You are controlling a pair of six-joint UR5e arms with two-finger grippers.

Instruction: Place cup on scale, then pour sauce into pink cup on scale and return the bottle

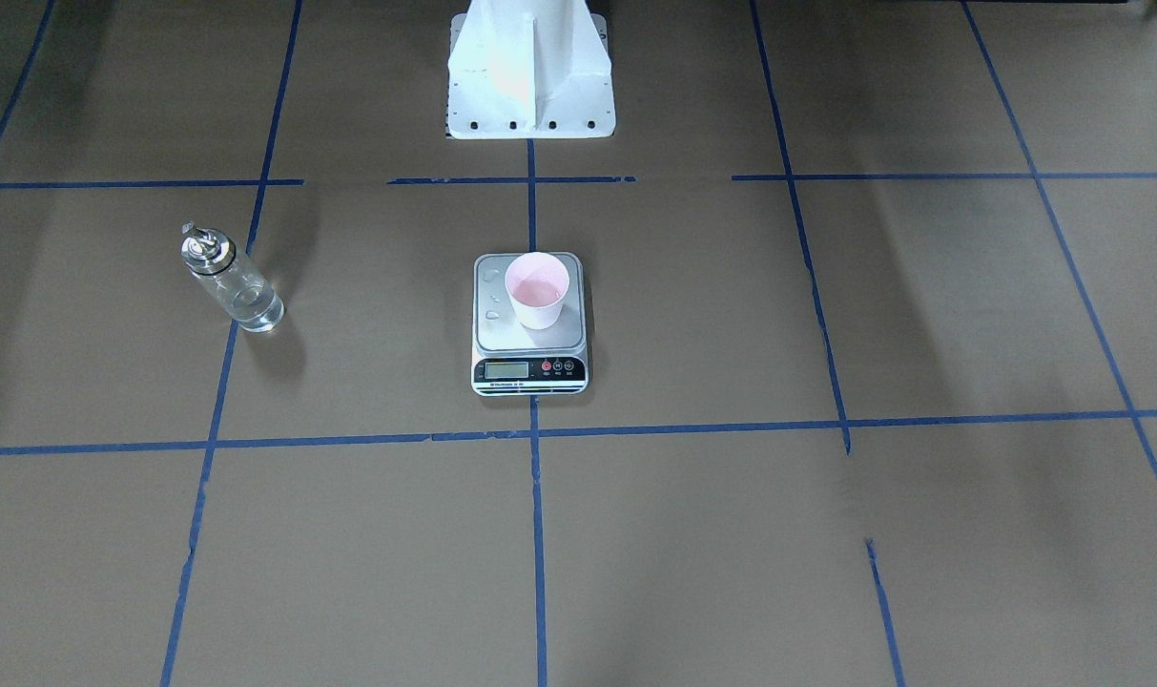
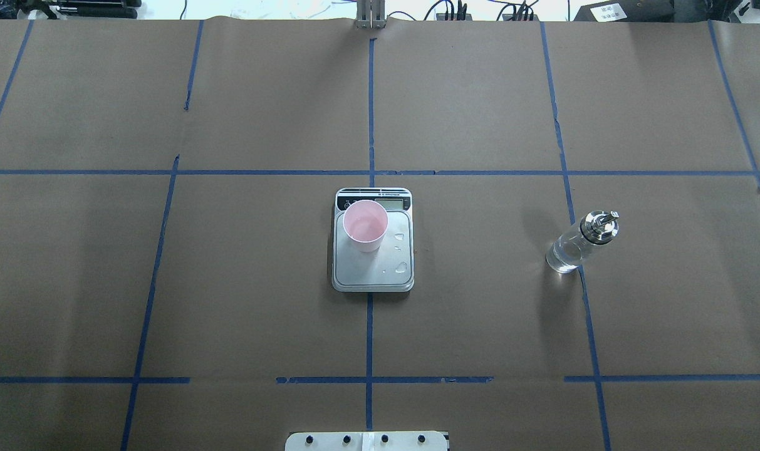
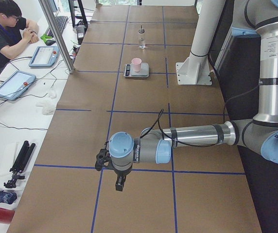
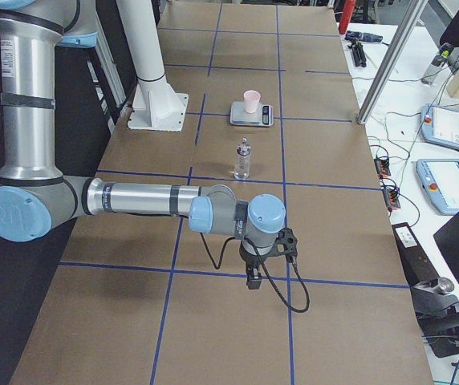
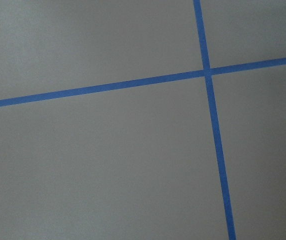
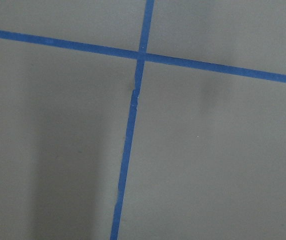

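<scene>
The pink cup (image 1: 537, 291) stands upright on the scale (image 1: 498, 327), toward its display end; it also shows in the overhead view (image 2: 365, 224). Clear drops lie on the scale's platform (image 2: 403, 268). The glass bottle (image 1: 230, 283) with its silver pourer cap stands upright on the table on my right side (image 2: 580, 244), holding clear sauce low down. Both arms are far from these. My left gripper (image 3: 120, 184) and right gripper (image 4: 253, 281) point down over bare table near its ends. I cannot tell whether they are open or shut. Both wrist views show only paper and tape.
Brown paper with blue tape lines (image 2: 370, 172) covers the table. The white robot pedestal (image 1: 530, 86) stands behind the scale. A seated operator (image 3: 5, 26), tablets (image 3: 12, 83) and a metal post (image 3: 56, 34) are beyond the table's far edge.
</scene>
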